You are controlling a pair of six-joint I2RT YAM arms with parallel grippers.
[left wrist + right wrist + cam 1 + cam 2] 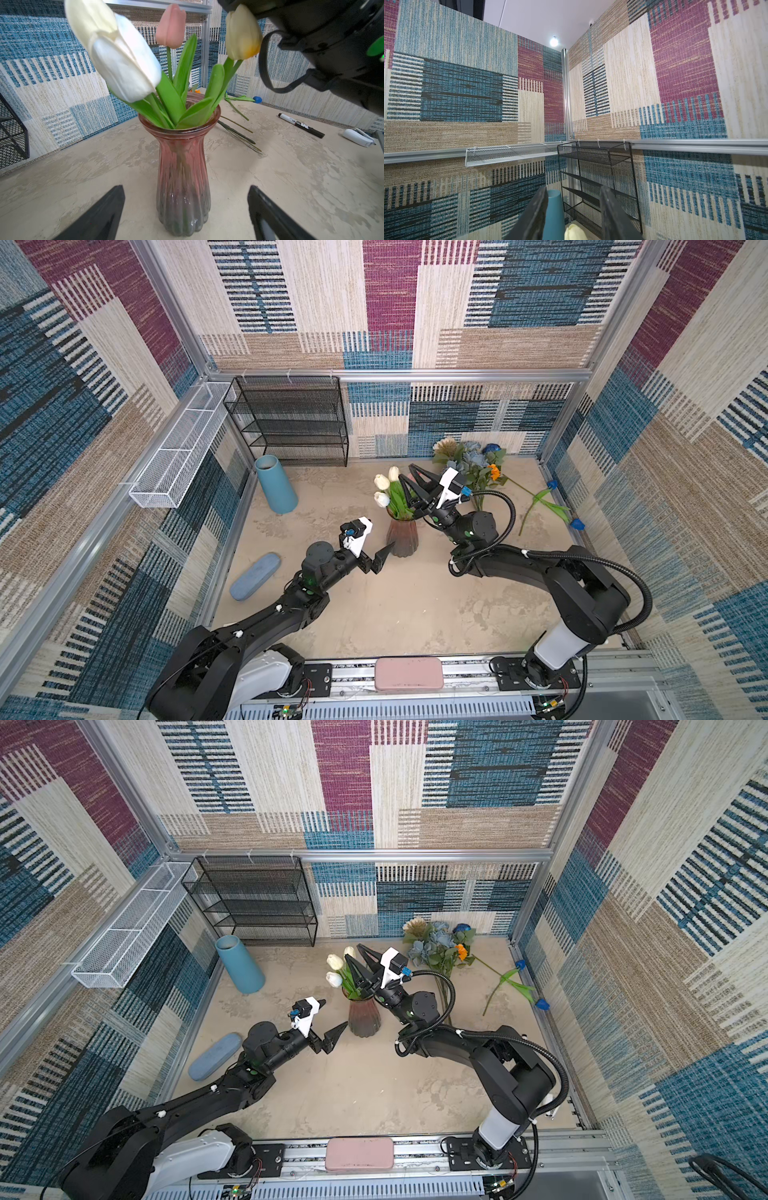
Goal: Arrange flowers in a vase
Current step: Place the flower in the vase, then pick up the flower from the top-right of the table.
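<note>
Patchwork woven panels enclose a mottled beige tabletop [395,605]. A ribbed pink glass vase [402,537] stands upright near its centre and already holds white tulips [381,489], a pink tulip [171,26] and a yellow tulip [243,33].

Right gripper [405,472]: positioned above the tulip heads, jaws apart, nothing gripped. The right wrist view shows a cream-white bloom low between the jaws, apparently untouched.

Left gripper [385,553]: jaws spread wide and empty, aimed at the lower vase body, near it but not touching.

Remaining stock lies right of the vase and further from the robot: a mixed bunch [469,462] against the back wall, and blue tulips [540,499] flat on the table, stems running obliquely toward the right wall. The right arm is clearly nearer to both, so the next pick probably falls to it, with the jaws set across a stem.
</note>
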